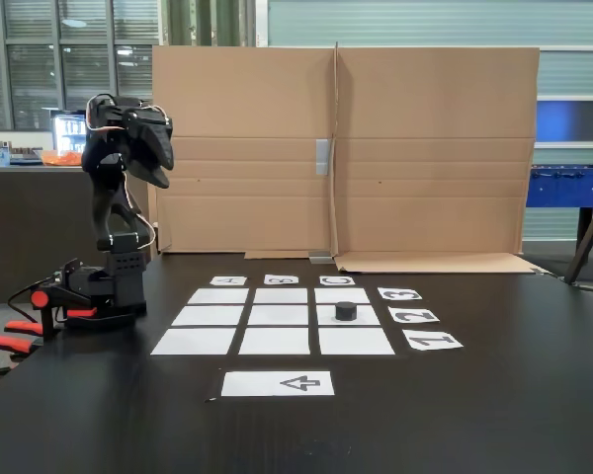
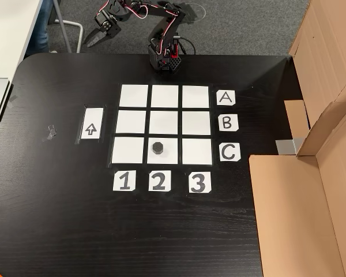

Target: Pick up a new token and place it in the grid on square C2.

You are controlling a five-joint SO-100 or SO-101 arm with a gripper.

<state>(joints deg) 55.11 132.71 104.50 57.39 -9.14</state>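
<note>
The black token [image 1: 346, 311] [image 2: 158, 148] sits upright on square C2 [image 1: 368, 317] [image 2: 170, 152], the sheet of the grid [image 1: 275, 316] [image 2: 164, 123] in line with labels C and 2. It rests a little toward the column 1 side of that sheet. The arm is folded up over its base beyond row A, well away from the grid. My gripper [image 1: 161, 176] [image 2: 92, 40] hangs in the air, pointing down past the table edge in the overhead-like fixed view. Its fingers are slightly apart with nothing in them.
A white sheet with an arrow [image 1: 277, 383] [image 2: 91, 124] lies beside column 1. A folded cardboard wall [image 1: 425, 148] [image 2: 311, 173] stands along the side past column 3. The arm's base [image 1: 119, 286] [image 2: 164, 60] is clamped near label A's row. Bits of tape [image 2: 51, 133] lie on the black table.
</note>
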